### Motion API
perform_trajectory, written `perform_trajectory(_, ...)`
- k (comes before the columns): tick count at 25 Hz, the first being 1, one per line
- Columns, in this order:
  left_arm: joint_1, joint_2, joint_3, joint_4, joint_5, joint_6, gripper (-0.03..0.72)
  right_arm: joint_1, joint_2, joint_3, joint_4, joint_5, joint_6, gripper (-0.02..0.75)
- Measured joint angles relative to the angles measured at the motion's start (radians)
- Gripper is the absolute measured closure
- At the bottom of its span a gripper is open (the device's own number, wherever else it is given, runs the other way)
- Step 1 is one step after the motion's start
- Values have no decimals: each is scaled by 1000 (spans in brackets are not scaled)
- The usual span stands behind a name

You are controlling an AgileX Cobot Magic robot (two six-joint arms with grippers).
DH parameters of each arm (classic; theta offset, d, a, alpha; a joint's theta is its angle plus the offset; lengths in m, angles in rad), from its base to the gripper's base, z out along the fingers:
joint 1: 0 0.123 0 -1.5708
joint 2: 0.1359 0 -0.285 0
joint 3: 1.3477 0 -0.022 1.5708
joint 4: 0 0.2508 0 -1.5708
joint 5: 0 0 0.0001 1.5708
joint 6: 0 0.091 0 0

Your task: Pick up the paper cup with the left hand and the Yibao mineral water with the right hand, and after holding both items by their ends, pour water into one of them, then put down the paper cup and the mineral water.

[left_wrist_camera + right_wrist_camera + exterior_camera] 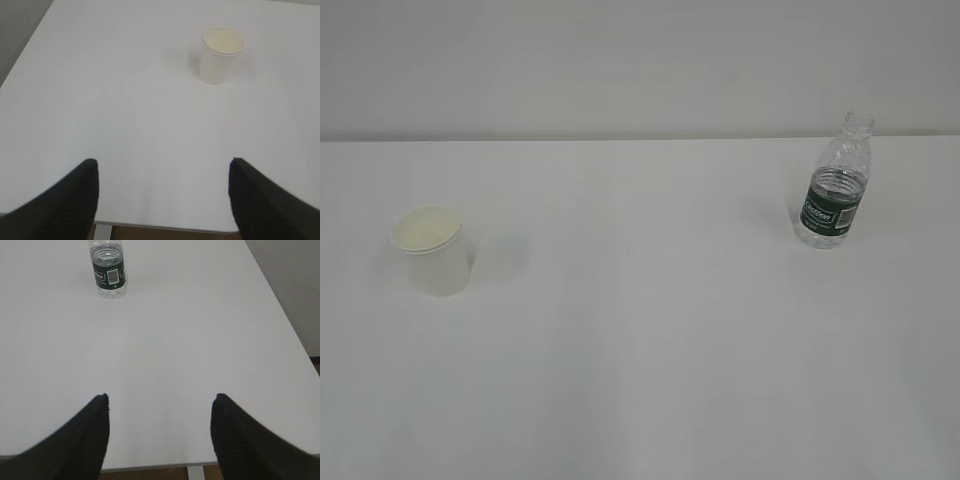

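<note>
The white paper cup (432,250) stands upright on the left of the white table (640,330). It also shows in the left wrist view (220,55), far ahead and a little right of my left gripper (163,165), which is open and empty over the table's near edge. The Yibao mineral water bottle (834,188) stands upright at the back right, uncapped, with a dark green label. In the right wrist view the bottle (107,267) is far ahead and to the left of my right gripper (161,399), which is open and empty. Neither gripper shows in the exterior view.
The table's near edge (165,228) lies just under both grippers, with brown floor below it. The table's left edge (27,42) and right edge (280,305) show in the wrist views. A pale wall (640,60) stands behind the table.
</note>
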Motion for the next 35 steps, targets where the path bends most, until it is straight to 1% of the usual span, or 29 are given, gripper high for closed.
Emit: perform_trajectory(35, 0, 0, 0, 0, 0, 0, 100, 0, 0, 0, 0, 0, 0, 251)
